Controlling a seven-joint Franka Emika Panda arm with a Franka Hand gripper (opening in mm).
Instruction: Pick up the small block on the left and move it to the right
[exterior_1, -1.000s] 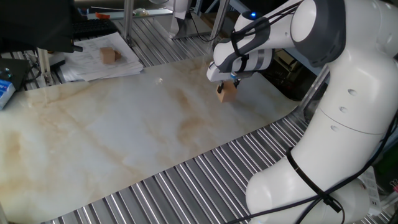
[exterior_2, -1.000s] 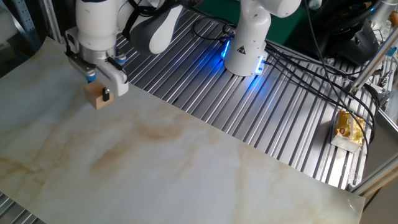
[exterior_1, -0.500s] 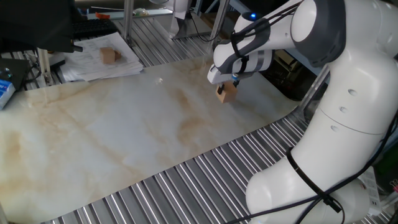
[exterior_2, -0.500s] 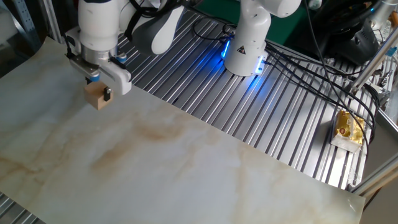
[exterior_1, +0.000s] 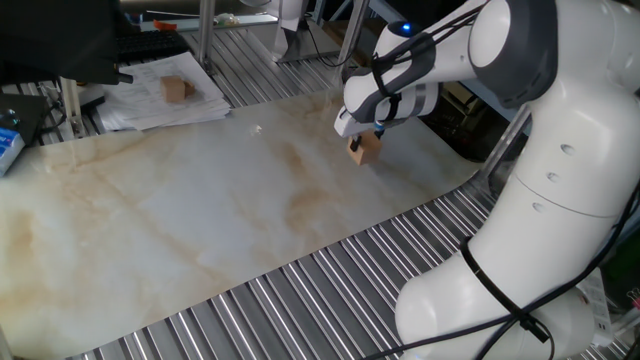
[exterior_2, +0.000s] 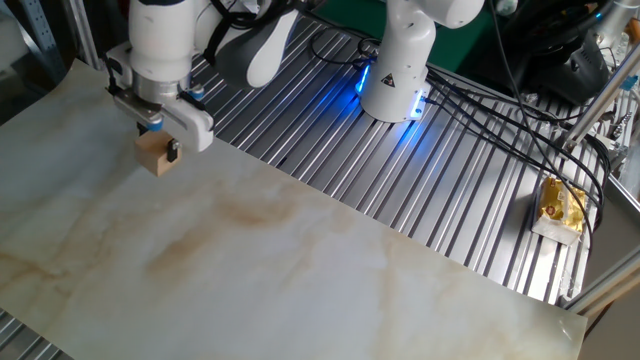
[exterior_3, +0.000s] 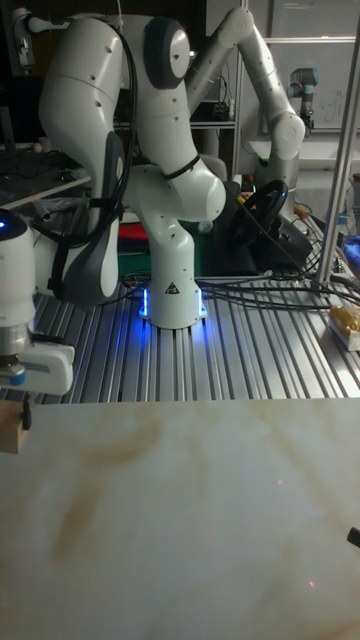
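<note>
The gripper is pointing down over the marbled tabletop, its fingers clamped on the small block; the block is sitting between the fingertips with one dark pad showing on its side in the other fixed view, where the same gripper is pinching the block near the sheet's edge, beside the ribbed metal surface; whether the block is touching the tabletop or hanging just above it, I cannot tell; in the tall fixed view the block is showing at the picture's left border; a darker brown cube is lying on papers, well apart from the gripper.
</note>
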